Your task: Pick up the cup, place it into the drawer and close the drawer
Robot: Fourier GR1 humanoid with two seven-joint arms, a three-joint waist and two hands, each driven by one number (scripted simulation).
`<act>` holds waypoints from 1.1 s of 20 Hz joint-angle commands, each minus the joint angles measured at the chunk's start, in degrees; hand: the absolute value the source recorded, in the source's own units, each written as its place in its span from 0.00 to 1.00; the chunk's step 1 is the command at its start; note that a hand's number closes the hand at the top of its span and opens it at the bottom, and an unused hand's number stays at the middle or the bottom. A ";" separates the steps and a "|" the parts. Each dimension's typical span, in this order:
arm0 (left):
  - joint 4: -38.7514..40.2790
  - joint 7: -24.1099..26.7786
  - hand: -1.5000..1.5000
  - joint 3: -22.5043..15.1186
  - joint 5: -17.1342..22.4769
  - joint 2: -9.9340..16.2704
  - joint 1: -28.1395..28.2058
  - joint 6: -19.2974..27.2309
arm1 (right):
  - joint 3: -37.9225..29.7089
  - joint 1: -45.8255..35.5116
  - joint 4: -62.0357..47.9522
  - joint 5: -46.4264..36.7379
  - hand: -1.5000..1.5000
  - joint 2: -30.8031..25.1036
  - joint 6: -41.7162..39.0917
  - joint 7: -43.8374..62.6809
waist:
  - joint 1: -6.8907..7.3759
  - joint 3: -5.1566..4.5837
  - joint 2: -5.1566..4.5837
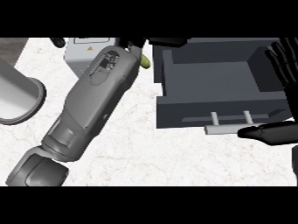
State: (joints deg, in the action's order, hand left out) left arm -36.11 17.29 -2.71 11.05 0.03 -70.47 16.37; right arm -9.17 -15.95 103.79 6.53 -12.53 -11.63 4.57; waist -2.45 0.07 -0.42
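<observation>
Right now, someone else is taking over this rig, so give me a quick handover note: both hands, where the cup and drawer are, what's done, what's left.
Left hand: reached up beside the drawer's left wall, curled on a yellow-green cup, mostly hidden.
Right hand: open, resting at the drawer's right side, thumb near the handle.
Drawer: open, nothing visible inside.
Done: cup appears picked up.
Left: move the cup over the drawer, release it inside, push the drawer shut.

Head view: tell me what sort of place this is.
Probably a kitchen counter: a pale marbled countertop, an open grey drawer with a bar handle, and a white appliance-like box at the back.
</observation>
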 commanded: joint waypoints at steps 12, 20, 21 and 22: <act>19.95 -4.37 1.00 -14.70 5.37 -0.03 -4.78 -0.73 | 0.53 -3.33 -1.76 1.82 0.00 -0.55 -2.67 -2.09 | -6.48 0.10 -1.82; 17.06 -1.90 0.00 -18.05 10.92 -0.03 -1.42 -0.78 | 4.36 -7.07 -3.08 1.66 0.00 1.67 -3.14 -1.54 | -9.39 0.02 -2.68; 16.46 -1.78 0.00 -17.67 12.15 -0.03 -1.78 -0.54 | 5.45 -7.58 -2.32 2.48 0.00 1.68 -4.00 0.24 | -9.25 -0.03 -2.37; 15.52 -2.38 0.00 -17.86 13.32 -0.03 -1.93 1.23 | 6.29 -8.10 -2.86 4.69 0.00 2.49 -5.77 -0.35 | -10.51 0.03 -2.56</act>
State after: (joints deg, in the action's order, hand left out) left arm -18.80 13.90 -20.30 20.96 0.02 -73.41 16.01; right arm -4.95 -22.83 101.08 8.51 -11.08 -14.81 3.87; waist -11.08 0.10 -2.71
